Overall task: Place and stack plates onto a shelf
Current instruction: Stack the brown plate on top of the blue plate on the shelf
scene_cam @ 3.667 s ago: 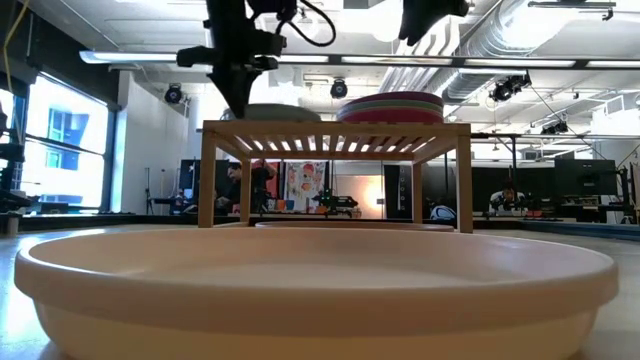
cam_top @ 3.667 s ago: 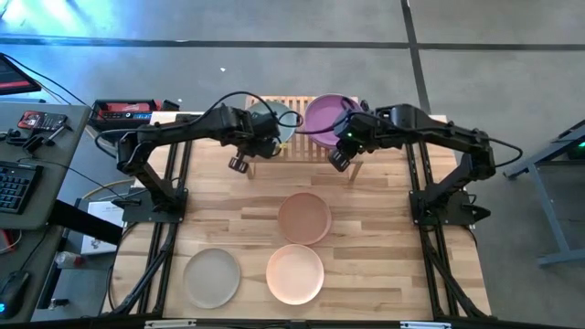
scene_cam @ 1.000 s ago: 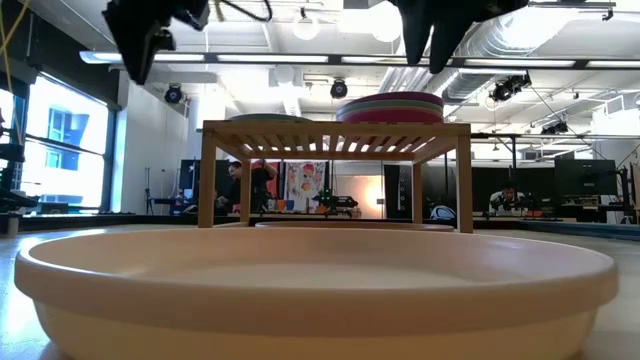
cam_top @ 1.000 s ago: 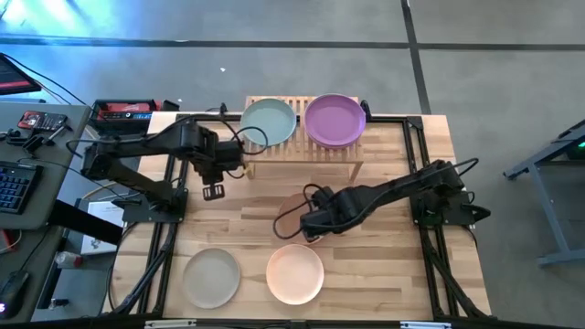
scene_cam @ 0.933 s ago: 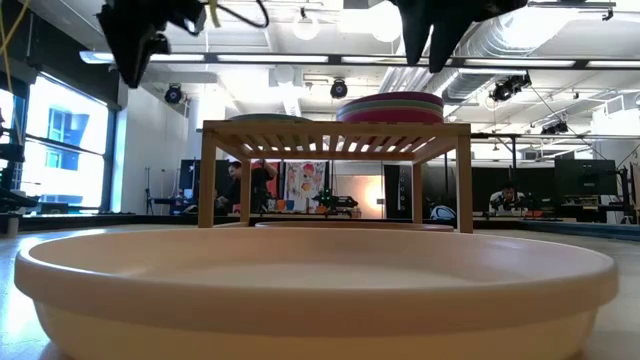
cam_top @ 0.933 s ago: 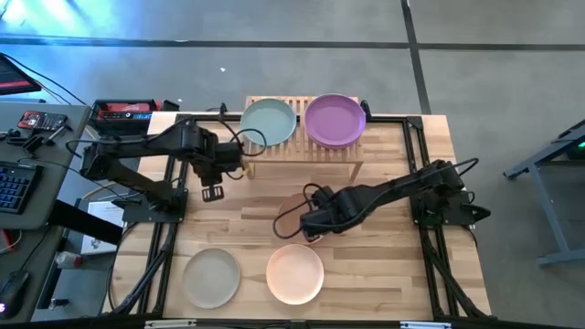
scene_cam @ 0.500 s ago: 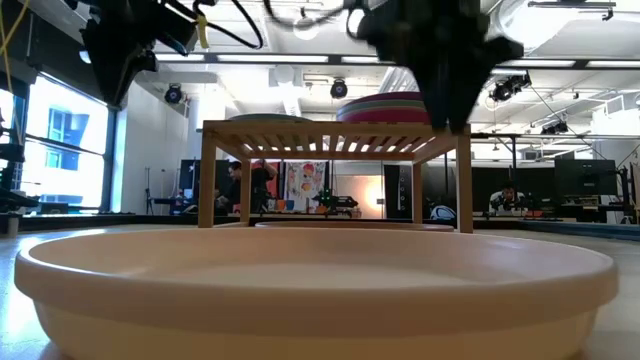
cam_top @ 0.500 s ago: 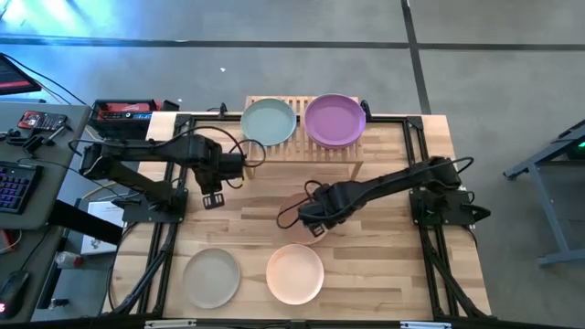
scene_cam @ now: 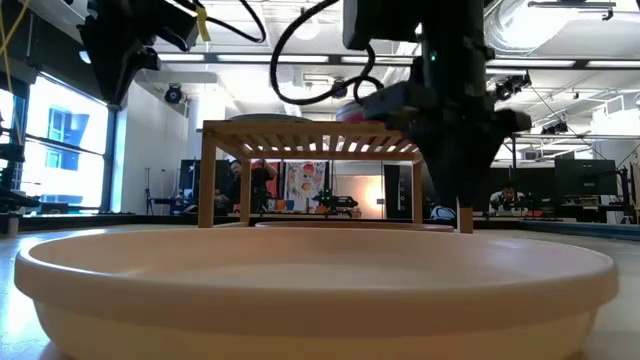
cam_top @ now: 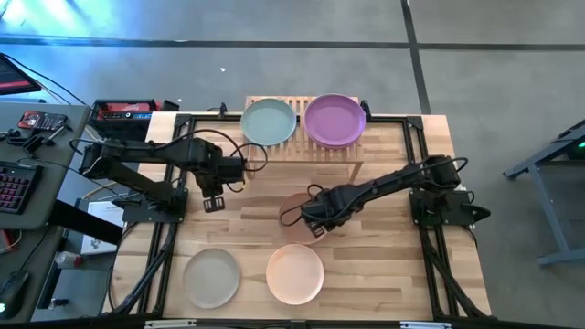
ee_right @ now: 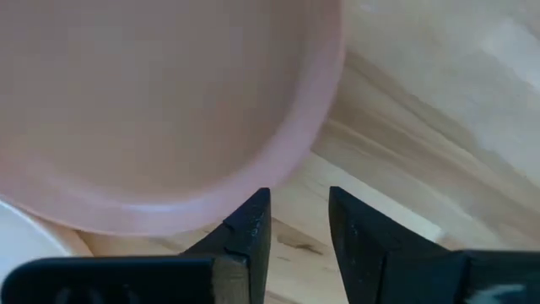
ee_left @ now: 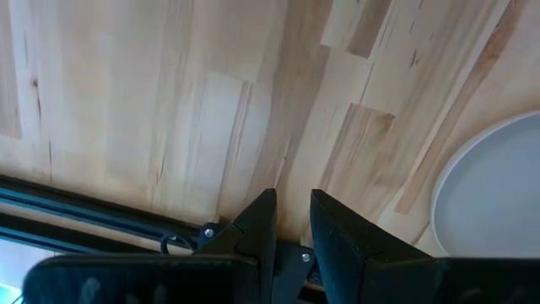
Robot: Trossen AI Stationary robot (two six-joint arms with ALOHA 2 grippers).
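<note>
Plates go two wide on the shelf (cam_top: 302, 146) at the tabletop's (cam_top: 384, 256) far edge: a sage plate (cam_top: 269, 122) on its left half, a purple plate (cam_top: 335, 120) topping a stack on its right, leaving both arms free to fetch the rest. The right gripper (cam_top: 316, 226) hangs low over the near rim of the brown plate (cam_top: 294, 206) at mid-table, fingers a narrow gap apart and holding nothing, apparently lining up to pinch that rim. The left gripper (cam_top: 213, 202) waits over bare wood left of centre, its fingers also slightly parted and empty. A grey-beige plate (cam_top: 212, 277) and a peach plate (cam_top: 295, 273) lie side by side near the front edge.

Only the right wrist view shows how close the grasp is: the brown plate's rim (ee_right: 253, 169) sits just ahead of the fingertips, not yet between them. The low view alone reveals the stacked layers under the purple plate, though the right arm now blocks most of that pile, with the peach plate (scene_cam: 320, 290) filling the foreground.
</note>
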